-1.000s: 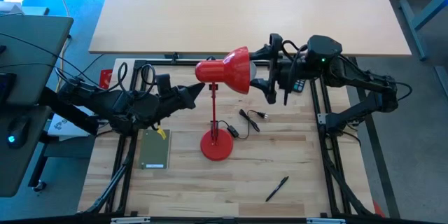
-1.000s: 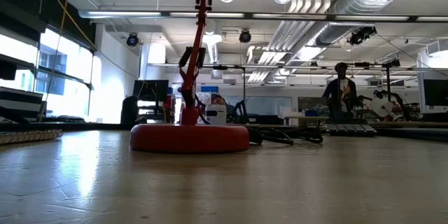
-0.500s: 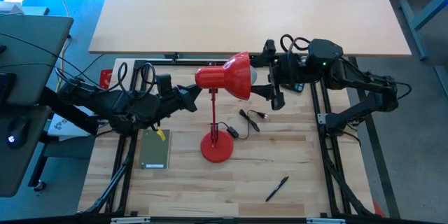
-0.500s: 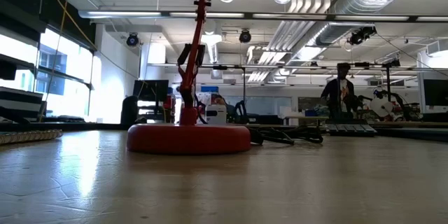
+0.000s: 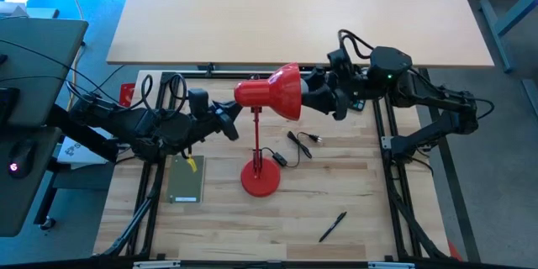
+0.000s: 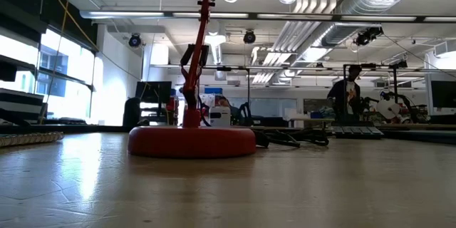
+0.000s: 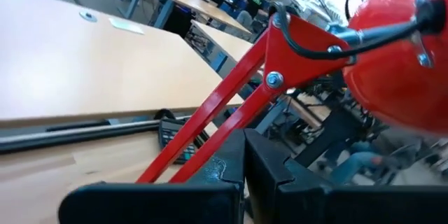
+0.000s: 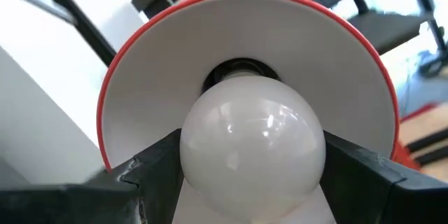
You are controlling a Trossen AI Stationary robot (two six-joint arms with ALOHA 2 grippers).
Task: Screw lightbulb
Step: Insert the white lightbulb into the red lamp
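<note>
The red desk lamp stands on its round base [image 5: 259,176] mid-table, and its shade [image 5: 277,92] faces the table's right. The white lightbulb [image 8: 252,147] sits in the socket inside the shade [image 8: 140,63]. My right gripper [image 5: 324,97] reaches level into the shade's mouth from the right, shut on the bulb. My left gripper [image 5: 234,113] is shut, level on the lamp's left, with its tips at the lamp's red arm [image 7: 231,98] just under the shade. My left gripper [image 7: 245,171] lies with its shut fingertips against the lamp's red arm [image 7: 203,147] from the table's left; whether it pinches the arm, I cannot tell. My right gripper [image 8: 252,164] pinches the bulb's round sides [image 8: 192,157] between its two fingers [image 8: 150,171], level from the right. The bulb's narrow end is in the socket, clear of the table.
A black pen [image 5: 332,226] lies near the front right, and the lamp's black cord and plug [image 5: 301,143] lie right of the base. A green board [image 5: 187,178] rests left of the base. A person [image 6: 349,92] stands far off in the room.
My right gripper has rolled about a quarter turn around the line it points along, still shut on the bulb in the shade. My left gripper has rolled a little. The lamp's base has slid slightly on the table.
</note>
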